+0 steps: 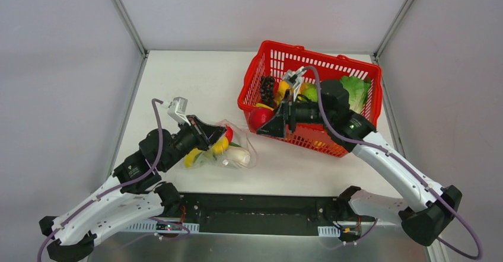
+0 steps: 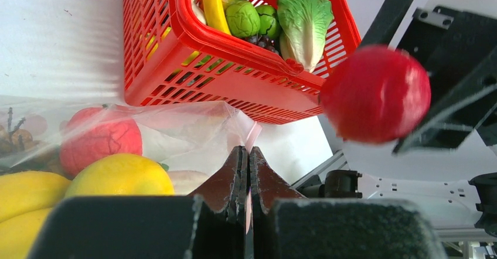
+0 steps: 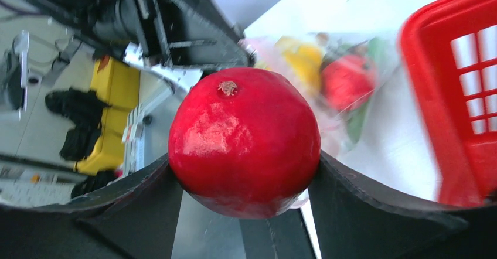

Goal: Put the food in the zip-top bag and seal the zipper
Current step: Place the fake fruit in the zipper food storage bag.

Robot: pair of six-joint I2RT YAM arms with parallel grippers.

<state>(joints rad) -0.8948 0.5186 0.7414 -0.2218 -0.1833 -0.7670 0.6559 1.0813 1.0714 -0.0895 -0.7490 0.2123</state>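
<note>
The zip-top bag (image 1: 237, 149) lies on the table left of the basket, with a yellow piece, a red piece and a white oval piece of food inside. My left gripper (image 2: 248, 156) is shut on the bag's mouth edge, and the pink zipper (image 2: 254, 137) strip is pinched between its fingers. In the bag a textured red fruit (image 2: 99, 139) sits beside a yellow fruit (image 2: 120, 177). My right gripper (image 3: 243, 160) is shut on a round red fruit (image 3: 243, 139). It holds this fruit (image 1: 259, 118) in the air between the basket's front left corner and the bag.
A red mesh basket (image 1: 350, 66) stands at the back right and holds lettuce (image 1: 356, 90), dark grapes (image 1: 268, 87), a banana (image 2: 212, 4) and round green pieces (image 2: 242, 19). Grey walls enclose the table on three sides.
</note>
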